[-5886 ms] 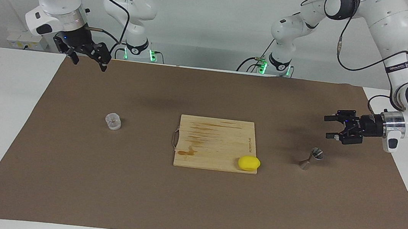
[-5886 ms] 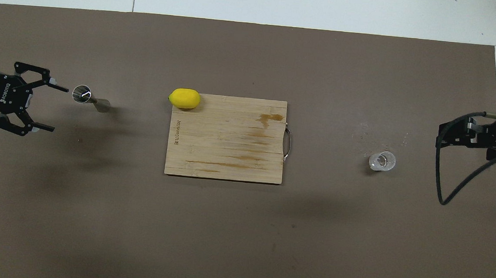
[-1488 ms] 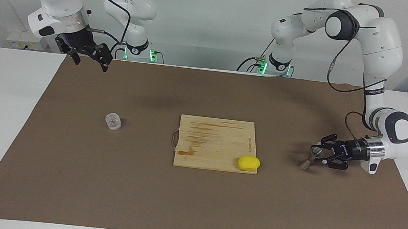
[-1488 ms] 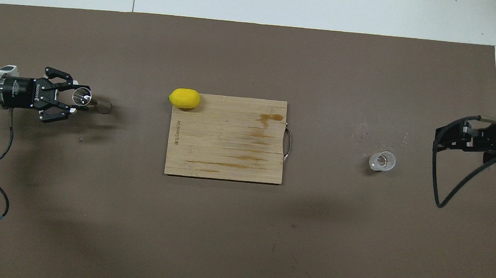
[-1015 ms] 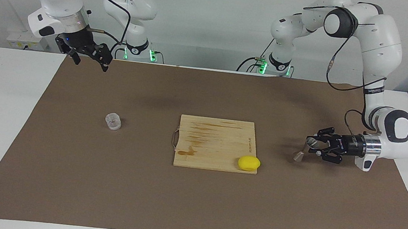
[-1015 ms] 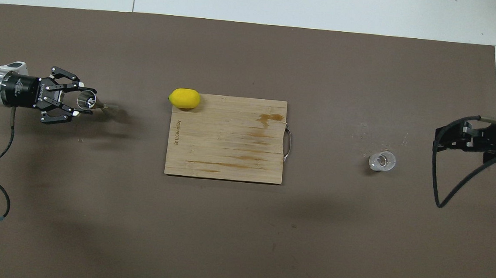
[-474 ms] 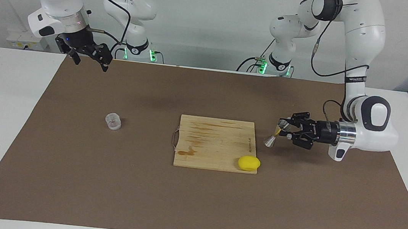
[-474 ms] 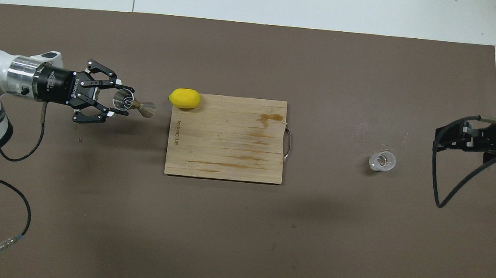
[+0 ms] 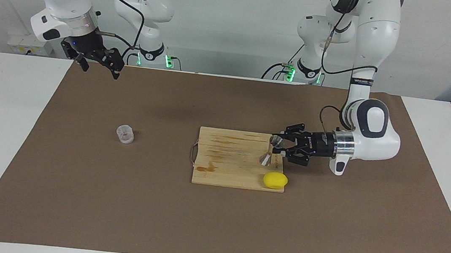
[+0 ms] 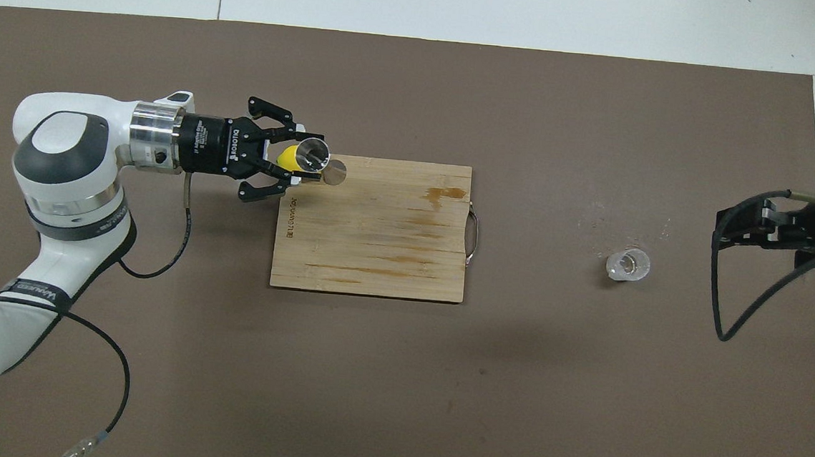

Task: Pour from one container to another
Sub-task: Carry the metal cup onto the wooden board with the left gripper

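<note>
Left claw [image 9: 277, 146]: pinches the jigger [image 9: 270, 150] above the cutting board [image 9: 230, 161].
Right claw [image 9: 98, 61]: waits, spread.
Risk: tilted jigger slipping, or knocking the clear cup [image 9: 125, 134] over on arrival.

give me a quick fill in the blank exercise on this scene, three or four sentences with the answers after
1. The left gripper is shut on the steel ____.
2. The jigger is held in the air over a corner of the wooden ____.
3. The yellow lemon lies at the cutting board's corner toward the ____ arm's end of the table.
4. The clear cup stands on the brown mat toward the ____ arm's end of the table.

Missing words: jigger; cutting board; left; right
</note>
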You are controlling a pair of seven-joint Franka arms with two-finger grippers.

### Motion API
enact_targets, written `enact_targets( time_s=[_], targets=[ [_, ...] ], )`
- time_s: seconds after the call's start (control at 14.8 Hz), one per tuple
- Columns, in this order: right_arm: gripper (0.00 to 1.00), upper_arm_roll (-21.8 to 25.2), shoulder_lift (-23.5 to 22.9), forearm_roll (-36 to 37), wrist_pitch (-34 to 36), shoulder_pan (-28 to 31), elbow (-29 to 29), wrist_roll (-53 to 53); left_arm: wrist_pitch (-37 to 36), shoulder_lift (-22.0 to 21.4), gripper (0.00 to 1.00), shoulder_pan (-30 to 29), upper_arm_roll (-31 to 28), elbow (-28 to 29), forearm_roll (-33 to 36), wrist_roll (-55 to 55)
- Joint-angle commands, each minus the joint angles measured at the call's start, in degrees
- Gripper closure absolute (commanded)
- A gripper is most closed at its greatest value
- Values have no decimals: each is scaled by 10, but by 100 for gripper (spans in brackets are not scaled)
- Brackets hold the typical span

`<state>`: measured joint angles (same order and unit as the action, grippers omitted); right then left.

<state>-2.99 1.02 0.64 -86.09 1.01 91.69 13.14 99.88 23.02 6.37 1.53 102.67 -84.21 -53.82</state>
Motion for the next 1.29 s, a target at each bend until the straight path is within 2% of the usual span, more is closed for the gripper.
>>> enact_targets(
  time_s=[0.0, 0.2, 0.34, 0.54, 0.88, 1.22],
  targets=[
    [0, -1, 14, -10, 1, 7, 16, -14, 77, -19, 100, 53, -9, 31, -53, -17],
    [0, -1, 14, -10, 7, 5, 16, -8, 158, -18, 100, 103, -9, 51, -126, -20],
    [0, -1, 14, -11, 3, 6, 15, 16, 198, -17, 100, 136, -9, 60, -186, -17],
    [0, -1, 13, -12, 7, 6, 14, 57, 246, -10, 100, 174, -9, 61, -241, 19],
    [0, -1, 13, -24, 7, 11, 15, 163, 262, 4, 100, 189, -9, 65, -255, 87],
    [0, 2, 7, -48, 2, 21, 18, 314, 267, 1, 100, 206, -10, 89, -265, 99]
  ],
)
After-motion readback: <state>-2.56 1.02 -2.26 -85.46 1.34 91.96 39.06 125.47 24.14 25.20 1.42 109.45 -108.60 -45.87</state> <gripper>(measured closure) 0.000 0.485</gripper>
